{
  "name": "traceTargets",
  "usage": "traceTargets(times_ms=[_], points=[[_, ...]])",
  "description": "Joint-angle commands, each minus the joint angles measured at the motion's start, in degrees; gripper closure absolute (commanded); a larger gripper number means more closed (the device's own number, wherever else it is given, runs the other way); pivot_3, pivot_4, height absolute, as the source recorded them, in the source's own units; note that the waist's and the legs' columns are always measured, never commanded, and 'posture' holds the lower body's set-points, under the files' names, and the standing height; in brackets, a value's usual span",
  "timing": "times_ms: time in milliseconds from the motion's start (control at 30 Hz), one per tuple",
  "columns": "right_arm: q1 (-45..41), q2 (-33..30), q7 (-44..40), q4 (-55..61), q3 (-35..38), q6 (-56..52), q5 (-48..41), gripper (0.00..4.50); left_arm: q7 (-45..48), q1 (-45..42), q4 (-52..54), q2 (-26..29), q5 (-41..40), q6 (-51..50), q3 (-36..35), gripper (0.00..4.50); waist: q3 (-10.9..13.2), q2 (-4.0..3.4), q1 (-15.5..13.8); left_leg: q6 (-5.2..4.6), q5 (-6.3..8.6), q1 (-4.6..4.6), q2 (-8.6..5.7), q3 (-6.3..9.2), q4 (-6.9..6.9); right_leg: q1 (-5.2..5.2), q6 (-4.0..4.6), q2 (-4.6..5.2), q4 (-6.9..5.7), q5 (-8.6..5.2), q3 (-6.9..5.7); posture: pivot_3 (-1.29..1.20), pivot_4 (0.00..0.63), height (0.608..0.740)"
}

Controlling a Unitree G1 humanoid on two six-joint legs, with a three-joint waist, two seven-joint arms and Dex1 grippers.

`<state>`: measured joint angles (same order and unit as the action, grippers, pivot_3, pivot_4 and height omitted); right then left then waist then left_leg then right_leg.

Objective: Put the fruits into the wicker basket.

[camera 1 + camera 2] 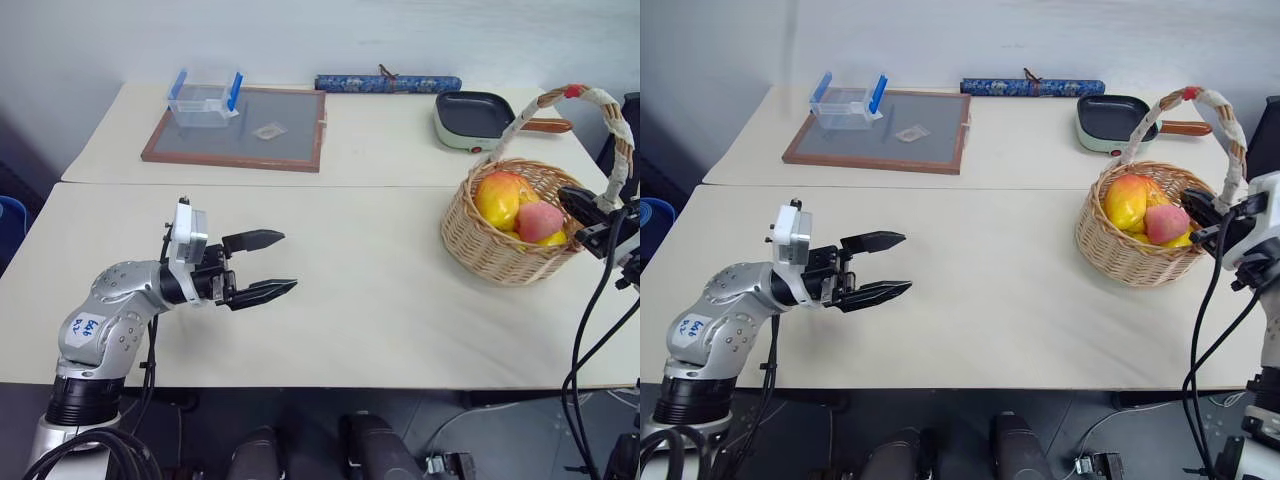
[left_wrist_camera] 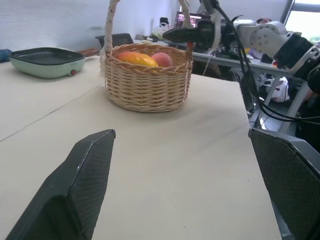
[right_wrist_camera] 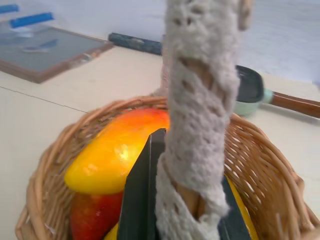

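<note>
Basket: the wicker basket [image 1: 512,225] sits on the near table [image 1: 360,300] at about 3 o'clock in the head view, close to the table's right end; its arched handle [image 1: 600,115], wrapped in pale cloth with a red tie at the top, rises over it.
Fruits: all in the basket. A yellow-and-orange mango [image 1: 498,198] lies toward 9 o'clock inside the rim, a pink peach [image 1: 540,216] just beside it toward 3 o'clock, and a bit of yellow fruit [image 1: 554,238] shows under the peach at 5 o'clock.
Right gripper: the right gripper [image 1: 588,212] is at the basket's 3 o'clock rim, at the foot of the handle; in the right wrist view its dark fingers [image 3: 137,200] stand shut behind the wrapped handle.
Left gripper: the left gripper [image 1: 272,264] hovers over the bare table at about 8 o'clock, well apart from the basket, pointing toward 3 o'clock; its fingers are spread, nothing between them.
Far table: a wood-framed board [image 1: 240,126] at 11 o'clock carries a clear box with blue clips [image 1: 205,100]; a dark patterned roll [image 1: 388,83] lies at 12 o'clock; a pale green pan [image 1: 475,118] stands at 1 o'clock, behind the basket.
</note>
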<state>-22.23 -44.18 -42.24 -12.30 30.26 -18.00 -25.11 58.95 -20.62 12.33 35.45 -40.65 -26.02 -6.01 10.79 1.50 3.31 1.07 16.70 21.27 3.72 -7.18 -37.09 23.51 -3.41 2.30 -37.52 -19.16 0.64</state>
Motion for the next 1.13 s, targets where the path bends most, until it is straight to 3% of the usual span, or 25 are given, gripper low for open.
traceTargets(times_ms=[33,133,267,500,667,767,1000,1133], points=[[-2.46,0.6,0.69,-3.43,0.9,4.13,-0.45,4.48,1.02,-1.02,-0.79,0.0,0.62,1.41,-0.39,0.0,0.0,0.0,0.17,0.04,-0.03,-0.03,0.02,0.0,0.0,0.0,0.0,-0.03,-0.01,0.0,0.02,0.0,0.15,0.74],[-1.94,-0.34,-1.39,-4.64,0.1,5.2,-0.34,3.82,1.68,-0.8,-1.54,0.39,0.98,1.8,-0.79,0.0,0.0,0.0,0.05,0.08,-0.06,-0.04,0.07,0.01,0.0,-0.01,0.0,-0.09,-0.01,0.0,0.04,0.0,0.15,0.74],[-0.19,-2.67,-4.69,-4.05,2.72,6.81,-1.86,2.47,2.59,1.2,-2.46,2.0,1.19,1.91,-2.59,0.0,0.0,0.0,-0.02,0.08,-0.06,-0.01,0.07,0.01,0.0,0.0,-0.01,-0.08,0.0,0.0,0.05,0.0,0.15,0.74],[14.38,-8.56,-16.46,0.92,9.32,8.57,-4.19,0.04,3.01,8.47,-2.61,5.38,1.33,2.06,-7.46,0.0,0.01,-0.01,-0.46,0.05,-0.03,-0.01,0.07,0.09,0.06,-0.05,-0.02,-0.06,0.1,-0.01,0.01,0.0,0.15,0.74],[26.66,-9.03,-26.73,6.83,12.67,13.75,-5.01,0.04,4.41,16.3,-2.38,7.3,2.01,3.57,-11.38,0.0,0.01,-0.01,-0.13,-0.13,0.09,-0.05,0.03,0.07,0.07,-0.12,-0.02,0.02,0.14,-0.01,0.02,0.0,0.15,0.74],[32.19,-6.59,-30.38,14.11,9.09,13.93,-6.79,0.04,4.86,19.66,-2.32,8.16,4.9,7.25,-12.14,0.0,0.01,0.0,0.1,-0.37,0.26,-0.12,0.06,0.07,0.11,-0.15,-0.02,0.01,0.12,-0.01,0.01,0.0,0.15,0.74],[20.46,2.55,-30.38,16.74,-12.6,20.8,-1.79,0.04,-1.21,21.74,1.86,7.23,10.45,11.5,-11.76,0.0,0.04,0.09,-0.1,-0.37,0.24,-0.09,0.05,0.14,0.09,-0.15,0.11,0.12,0.1,0.07,-0.11,0.0,0.15,0.74],[12.49,5.97,-31.04,11.98,-20.09,23.59,1.11,0.04,-2.0,22.0,2.71,7.67,13.31,14.52,-11.34,0.0,0.04,0.09,-0.15,-0.36,0.25,-0.02,0.07,0.19,0.09,-0.09,0.12,0.11,0.1,0.06,-0.17,0.0,0.15,0.74]])
